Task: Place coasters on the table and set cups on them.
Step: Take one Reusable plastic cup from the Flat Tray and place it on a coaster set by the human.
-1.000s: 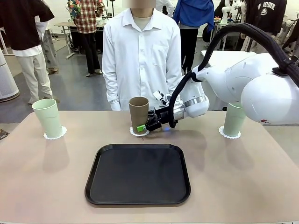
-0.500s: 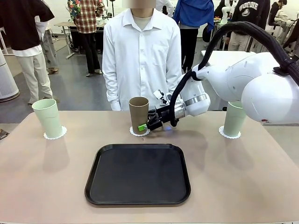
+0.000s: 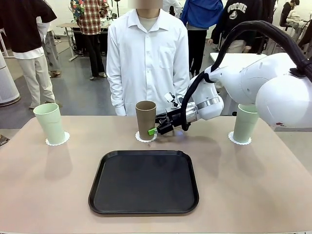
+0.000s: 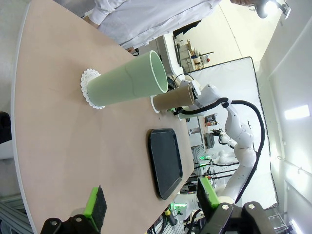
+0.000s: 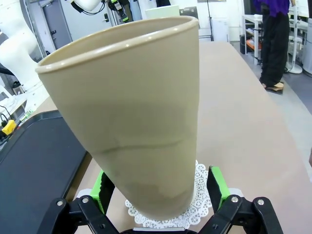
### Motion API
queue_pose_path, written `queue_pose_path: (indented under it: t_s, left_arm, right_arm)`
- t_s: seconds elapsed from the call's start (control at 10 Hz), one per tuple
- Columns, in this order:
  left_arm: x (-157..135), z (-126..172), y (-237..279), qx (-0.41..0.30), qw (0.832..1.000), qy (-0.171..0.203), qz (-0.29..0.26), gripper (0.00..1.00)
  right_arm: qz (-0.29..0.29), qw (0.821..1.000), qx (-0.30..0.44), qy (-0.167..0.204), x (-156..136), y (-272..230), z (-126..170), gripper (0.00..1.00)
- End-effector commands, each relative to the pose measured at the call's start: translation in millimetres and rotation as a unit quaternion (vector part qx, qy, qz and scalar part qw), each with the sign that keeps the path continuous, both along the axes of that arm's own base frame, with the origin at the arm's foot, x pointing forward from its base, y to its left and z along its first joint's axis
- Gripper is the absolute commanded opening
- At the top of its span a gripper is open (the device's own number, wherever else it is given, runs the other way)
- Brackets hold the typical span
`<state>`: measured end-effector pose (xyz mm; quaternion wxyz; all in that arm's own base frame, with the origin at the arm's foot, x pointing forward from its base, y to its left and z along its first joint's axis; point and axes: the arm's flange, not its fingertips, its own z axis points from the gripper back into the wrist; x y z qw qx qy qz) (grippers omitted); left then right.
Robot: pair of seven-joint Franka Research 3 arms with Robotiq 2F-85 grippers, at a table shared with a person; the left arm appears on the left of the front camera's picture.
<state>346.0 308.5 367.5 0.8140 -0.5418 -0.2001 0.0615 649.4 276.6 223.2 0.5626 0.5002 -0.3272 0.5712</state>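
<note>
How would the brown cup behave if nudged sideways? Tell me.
The brown cup is tall with a narrow base, so it would probably tip rather than slide. It looks empty, so likely light. The paper coaster beneath may slip or crumple.

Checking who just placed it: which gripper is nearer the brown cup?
Right. The right gripper sits open at the brown cup, a finger on each side of its base over the coaster. The left gripper hangs open far off, beyond a mint cup.

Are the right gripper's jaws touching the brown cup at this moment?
Apart. The right wrist view shows the right gripper open, a green pad on each side of the brown cup, with a visible gap between each pad and the cup's base on its coaster.
</note>
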Motion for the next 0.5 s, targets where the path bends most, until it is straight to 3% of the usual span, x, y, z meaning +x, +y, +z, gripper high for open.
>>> queue_pose_path:
  t_s: [0.0,0.4]
  left_arm:
    - [-2,2,0,0.000,1.000,-0.002,0.001,1.00]
    - [-2,2,0,0.000,1.000,-0.002,0.001,1.00]
  right_arm:
    - [-0.011,0.999,-0.044,0.011,-11,-11,9,1.00]
    - [-0.057,0.989,-0.132,0.028,-28,-36,41,1.00]
